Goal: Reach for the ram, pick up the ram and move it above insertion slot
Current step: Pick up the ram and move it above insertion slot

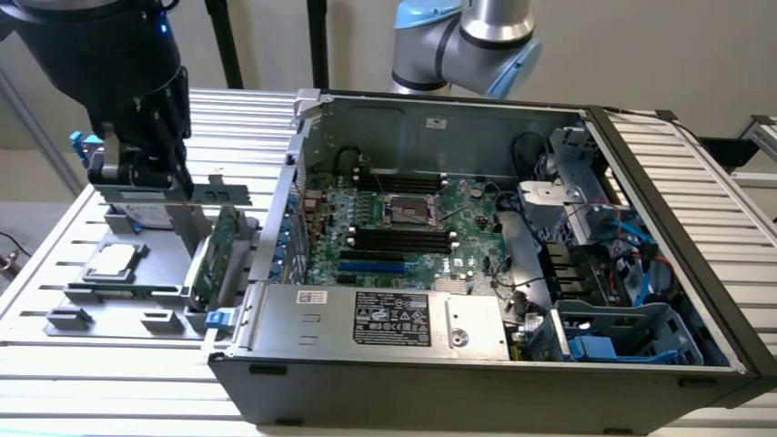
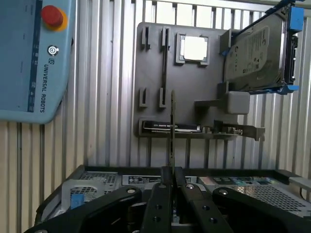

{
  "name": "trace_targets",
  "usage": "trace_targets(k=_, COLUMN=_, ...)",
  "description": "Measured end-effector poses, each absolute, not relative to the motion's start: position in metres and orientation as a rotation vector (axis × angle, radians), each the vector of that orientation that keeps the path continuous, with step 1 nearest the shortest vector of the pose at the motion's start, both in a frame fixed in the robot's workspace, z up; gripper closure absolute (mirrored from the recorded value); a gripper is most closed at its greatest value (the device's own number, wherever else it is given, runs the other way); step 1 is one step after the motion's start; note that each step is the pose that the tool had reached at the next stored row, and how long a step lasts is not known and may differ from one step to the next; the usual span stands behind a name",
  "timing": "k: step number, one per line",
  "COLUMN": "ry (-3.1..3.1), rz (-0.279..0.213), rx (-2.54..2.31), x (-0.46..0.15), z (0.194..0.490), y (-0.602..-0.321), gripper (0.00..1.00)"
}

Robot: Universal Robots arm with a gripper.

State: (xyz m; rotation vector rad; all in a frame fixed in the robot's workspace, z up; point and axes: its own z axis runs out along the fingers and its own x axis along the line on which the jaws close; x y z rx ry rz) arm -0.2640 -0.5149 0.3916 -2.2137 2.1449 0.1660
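Thin, flat green ram stick [image 2: 172,127], seen edge-on at frame centre, pinched at one end between black gripper [image 2: 169,180] fingers above grey fixture plate [image 2: 194,104]. Likely light, stiff, fragile; best held by edges.

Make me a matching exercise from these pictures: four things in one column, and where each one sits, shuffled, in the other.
Things:
1. thin flat ram stick
2. silver boxy hard drive
3. round red button
4. long black memory slots

Places:
A. on the light blue pendant
B. inside the open computer case
C. clamped between the jaws
D. standing at the grey holder plate

Pairs: 1-C, 2-D, 3-A, 4-B
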Motion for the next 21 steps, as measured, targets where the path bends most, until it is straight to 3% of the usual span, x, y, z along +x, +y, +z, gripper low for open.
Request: trace_targets(k=21, ry=2.108, rz=0.233, rx=-2.179, x=-0.168, z=0.401, y=-0.515, gripper=0.87)
